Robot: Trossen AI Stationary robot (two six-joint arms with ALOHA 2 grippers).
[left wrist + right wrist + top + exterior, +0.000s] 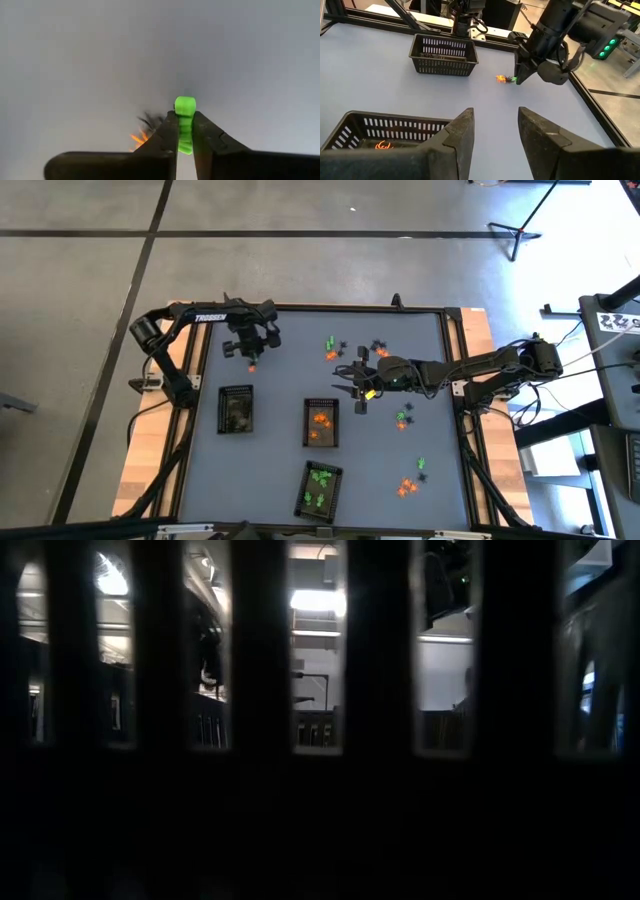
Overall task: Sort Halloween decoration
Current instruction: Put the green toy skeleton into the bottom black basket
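Note:
The Halloween decoration is a set of tiny orange, green and black trinkets. Loose clusters [332, 348] [403, 418] [410, 483] lie on the grey table. My left gripper [250, 358] points down at the far left and is shut on a green trinket [185, 120]. An orange trinket [139, 138] and a black one [149, 120] lie on the table right beside it. My right gripper [495, 135] hovers open over the table's middle, with nothing between its fingers. My left gripper pinches the green trinket's lower part [185, 136] between its two fingertips, coming from above and pointing down. The trinket's rounded end [185, 105] sticks out past the fingertips. Whether it still touches the table I cannot tell.
Three small dark slatted trays stand on the table: one [236, 408] near my left gripper, one holding orange trinkets [321, 423] in the middle, one holding green trinkets [320, 488] toward the near edge. The low view is blocked by dark slats [260, 720].

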